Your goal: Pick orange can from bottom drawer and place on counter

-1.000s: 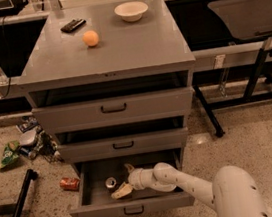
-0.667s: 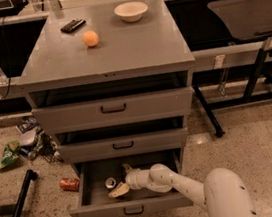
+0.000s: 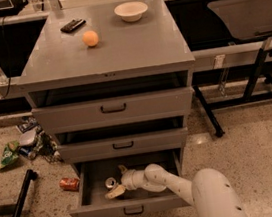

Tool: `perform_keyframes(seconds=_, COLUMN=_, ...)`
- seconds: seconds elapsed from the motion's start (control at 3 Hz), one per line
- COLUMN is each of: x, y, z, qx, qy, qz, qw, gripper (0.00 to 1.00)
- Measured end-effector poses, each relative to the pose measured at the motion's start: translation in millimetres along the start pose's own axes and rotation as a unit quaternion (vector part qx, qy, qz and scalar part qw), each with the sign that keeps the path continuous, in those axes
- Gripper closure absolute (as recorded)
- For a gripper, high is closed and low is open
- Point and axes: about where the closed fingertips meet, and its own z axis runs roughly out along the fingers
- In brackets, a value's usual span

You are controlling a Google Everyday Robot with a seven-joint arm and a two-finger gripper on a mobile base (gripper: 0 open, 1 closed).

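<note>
The bottom drawer [image 3: 132, 209] is pulled open. The orange can [image 3: 109, 183] stands inside it left of the middle, its silver top facing up. My gripper [image 3: 117, 181] reaches down into the drawer from the right. Its fingers are spread, one behind the can [image 3: 122, 169] and one in front of it [image 3: 114, 192], so the can sits between them. The white arm [image 3: 209, 196] hides the drawer's right part. The counter [image 3: 132, 45] is the grey top of the cabinet, above.
An orange ball [image 3: 91, 38], a white bowl [image 3: 131, 10] and a black flat object [image 3: 72, 25] lie on the counter. A redder can [image 3: 69, 184], snack bags [image 3: 10, 153] and a black stand leg [image 3: 17, 213] are on the floor at left. A table frame [image 3: 254, 89] stands at right.
My gripper has moved left inside the bottom drawer, up to the orange can, which now sits between its fingers.
</note>
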Motion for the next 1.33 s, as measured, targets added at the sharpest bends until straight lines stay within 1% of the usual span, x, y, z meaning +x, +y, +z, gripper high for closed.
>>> perform_keyframes(seconds=0.33, x=1.9, y=4.8, z=8.1, qx=-0.013, qy=0.003, qz=-0.001, qw=0.9999, gripper=0.15)
perform_keyframes(seconds=0.67, x=7.0, y=12.2, z=10.7, qx=-0.022, qy=0.009, qz=0.004, qw=0.9997, gripper=0.38)
perform_keyframes(seconds=1.0, x=6.0, y=15.9, z=5.8, qx=-0.020, qy=0.010, qz=0.004, qw=0.9997, gripper=0.69)
perform_keyframes(seconds=1.33, x=0.6, y=15.9, z=-9.8, qx=-0.014, qy=0.001, qz=0.005, qw=0.9999, gripper=0.92)
